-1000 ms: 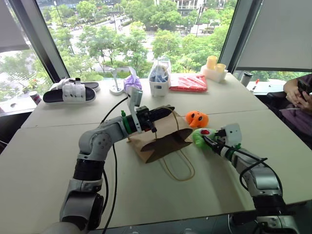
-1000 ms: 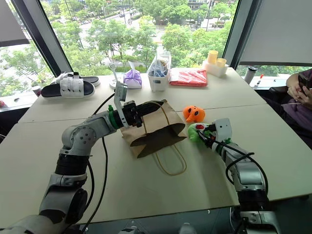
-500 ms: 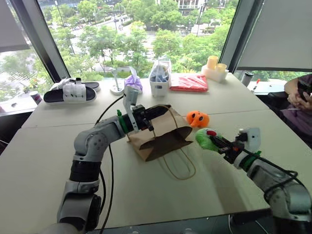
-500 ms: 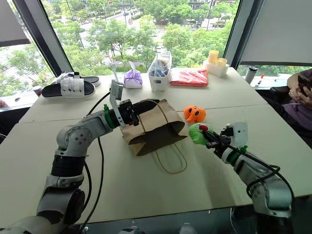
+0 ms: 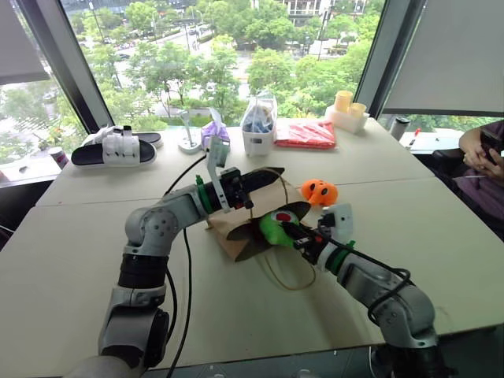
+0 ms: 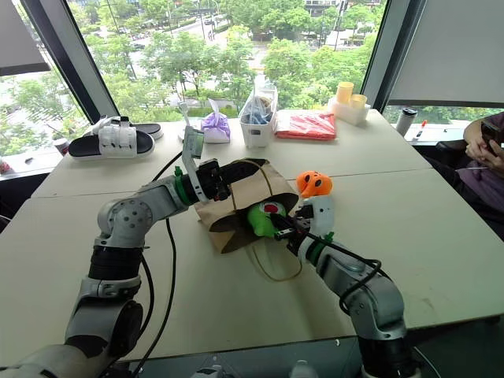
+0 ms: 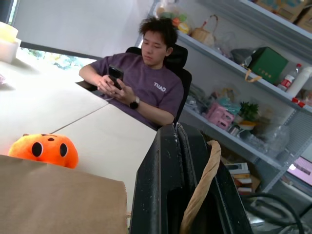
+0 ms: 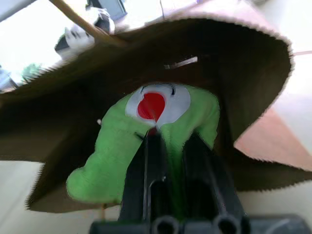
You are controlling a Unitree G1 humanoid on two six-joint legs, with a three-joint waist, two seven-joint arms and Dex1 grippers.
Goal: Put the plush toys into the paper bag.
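Your right gripper (image 6: pixel 285 225) has carried the bright green round plush toy (image 6: pixel 262 216) leftward to the brown kraft paper bag's (image 6: pixel 252 193) mouth, fingers pinching it. Left gripper (image 5: pixel 250 188) clamps the bag's cord handle (image 7: pixel 201 189). The orange plush toy (image 5: pixel 319 191) sits beside the bag; open table (image 5: pixel 71 244) lies around.

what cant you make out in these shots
- Inside of the paper bag: dark in both eye views and the right wrist view.
- Rear of the green toy: covered by the right gripper in its wrist view.
- Orange toy: its underside is hidden behind the bag's edge in the left wrist view.
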